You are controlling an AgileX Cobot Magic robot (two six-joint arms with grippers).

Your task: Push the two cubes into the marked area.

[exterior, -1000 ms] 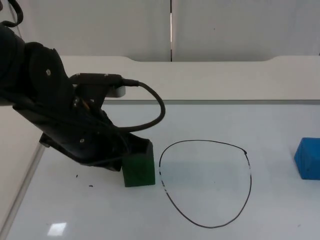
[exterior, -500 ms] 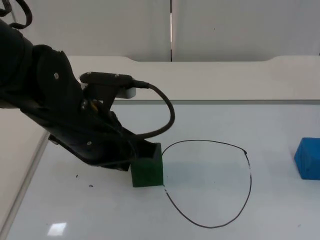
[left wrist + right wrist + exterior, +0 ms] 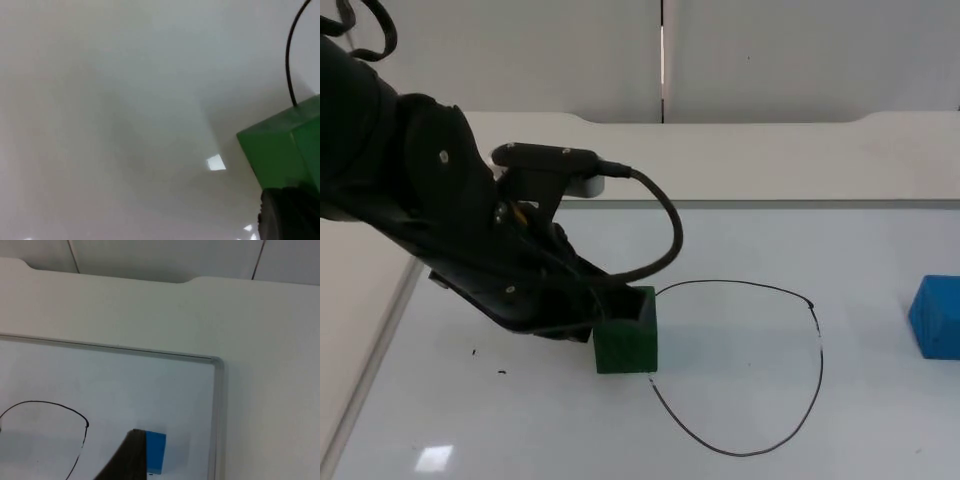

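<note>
White surface [image 3: 880, 420], marked oval [image 3: 820, 370] mid-board, my left jaws [image 3: 605, 318] low against the green cube [image 3: 626, 345], square to the board on the oval's left line, their opening hidden, blue cube [image 3: 936, 318] well right.

We see a solid green cube [image 3: 280, 150] resting on the glossy white table [image 3: 110, 115], with a thin black drawn line [image 3: 290, 55] curving away beyond it. Our left hand's black fingertip [image 3: 287, 215] sits against the cube's near face.
</note>
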